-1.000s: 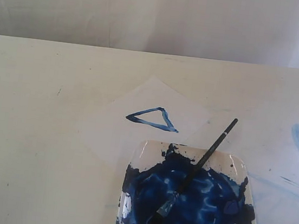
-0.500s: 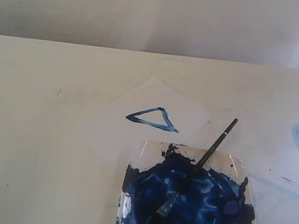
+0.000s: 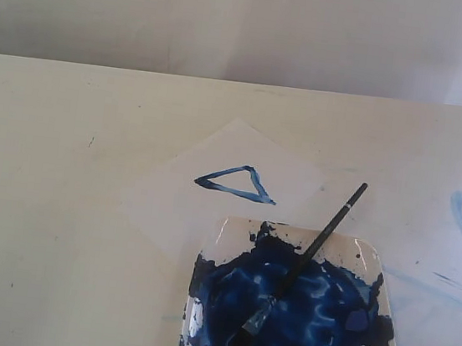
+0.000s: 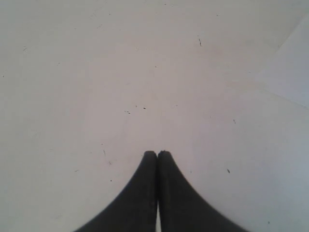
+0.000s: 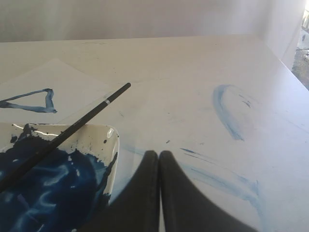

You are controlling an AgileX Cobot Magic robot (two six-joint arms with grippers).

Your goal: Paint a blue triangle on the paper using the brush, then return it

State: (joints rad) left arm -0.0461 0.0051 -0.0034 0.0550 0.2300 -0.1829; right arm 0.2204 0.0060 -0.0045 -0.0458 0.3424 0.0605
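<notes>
Right claw (image 5: pixel 160 153): clenched, tips together, grasping nothing, well above the surface (image 5: pixel 193 72). Left claw (image 4: pixel 157 154): likewise clenched and empty, over bare surface, with only a corner of the paper (image 4: pixel 289 67) ahead of it and off to one side.

Nearest the right claw, just beside it, sits the dish (image 5: pixel 112 145) of dark blue paint. The brush (image 5: pixel 72 128) lies across it, bristles down in the paint, handle leaning on the rim and pointing out past it; neither claw touches it. Beyond the dish lies the paper, carrying the triangle (image 5: pixel 34 100), a closed outline. Past the right claw on the other side, pale blue smears (image 5: pixel 224 108) mark the surface.

Judgement: painting and return both look complete. What is left is to keep both claws clear of the handle; a nudge would likely tip the brush off the rim and track paint.

Limits: the exterior view shows neither arm. The dish's near edge is cut off in both views showing it. The bristles are hard to tell from the paint around them.
</notes>
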